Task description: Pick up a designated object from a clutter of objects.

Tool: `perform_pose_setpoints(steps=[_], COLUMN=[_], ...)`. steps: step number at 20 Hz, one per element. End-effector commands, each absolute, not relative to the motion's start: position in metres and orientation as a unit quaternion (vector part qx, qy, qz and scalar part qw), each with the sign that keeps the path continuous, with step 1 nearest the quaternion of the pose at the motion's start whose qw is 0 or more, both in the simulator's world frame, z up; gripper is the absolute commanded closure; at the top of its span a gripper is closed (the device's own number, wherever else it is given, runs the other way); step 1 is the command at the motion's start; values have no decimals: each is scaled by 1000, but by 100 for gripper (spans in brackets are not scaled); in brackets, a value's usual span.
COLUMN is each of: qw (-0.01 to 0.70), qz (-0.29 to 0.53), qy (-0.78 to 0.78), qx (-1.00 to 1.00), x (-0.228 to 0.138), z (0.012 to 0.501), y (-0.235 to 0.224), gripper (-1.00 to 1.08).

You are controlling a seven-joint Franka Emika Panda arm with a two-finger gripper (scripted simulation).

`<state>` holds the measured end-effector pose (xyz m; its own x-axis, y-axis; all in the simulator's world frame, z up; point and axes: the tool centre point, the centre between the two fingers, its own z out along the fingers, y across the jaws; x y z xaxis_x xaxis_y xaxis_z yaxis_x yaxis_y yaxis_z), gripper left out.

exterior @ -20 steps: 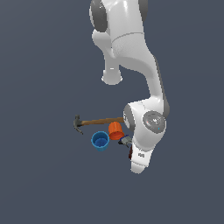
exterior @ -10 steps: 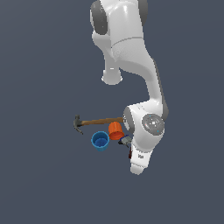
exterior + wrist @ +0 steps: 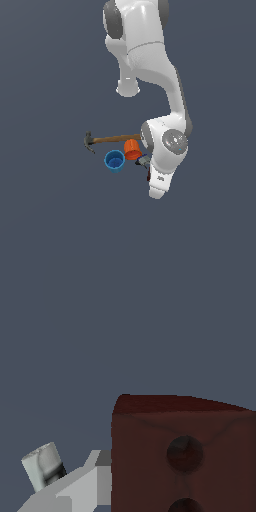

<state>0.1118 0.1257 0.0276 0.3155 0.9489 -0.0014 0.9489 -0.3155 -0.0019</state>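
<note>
- Although my wrist camera shows one pale grey finger [image 3: 80,486] lying against the side of the dark reddish-brown box [image 3: 185,456], the other finger is out of frame, so I cannot tell whether the gripper is closed on the box or merely beside it.
- On that same feed the box fills much of the picture, very close to the lens, its face carrying two darker round marks with faint diagonal creases running to the corners.
- Just beyond the finger I see a small grey metal piece [image 3: 44,465], standing tilted on the flat grey counter [image 3: 125,321].
- From the exterior view, the arm's white wrist housing [image 3: 165,155] hangs low over the clutter and hides the gripper itself; only a thin dark red sliver [image 3: 148,175] shows at its edge, which I take to be the box.
- Touching or just beside the wrist housing, on the exterior view's left, I make out a small dark grey item [image 3: 143,161], too small to read clearly.
- An orange cup [image 3: 132,149] sits next to that item, and a blue cup [image 3: 114,161] stands just beside the orange one, further to the exterior view's left.
- Behind both cups a wooden-handled hammer [image 3: 112,139] lies flat, its dark head pointing to the exterior view's left and its handle running in under the arm.
</note>
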Motion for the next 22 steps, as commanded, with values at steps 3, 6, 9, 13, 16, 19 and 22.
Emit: perform_pose_setpoints(steps=[3,6,9,13,16,19,22], qw=[0,0,-1,-1,-1,-2,-2], qz=[0,0,0,1,1,1,2], qy=[-585,-585,-585,-585,-585,-585,-585], qx=[-811,-811,-811,-811,-811,-811,-811], x=[108,103,96,83,71,58,45], z=[36,46,59,83,105,128,152], y=[125,124,122,120,118,115,113], gripper=[108,108,108,108,108,108,108])
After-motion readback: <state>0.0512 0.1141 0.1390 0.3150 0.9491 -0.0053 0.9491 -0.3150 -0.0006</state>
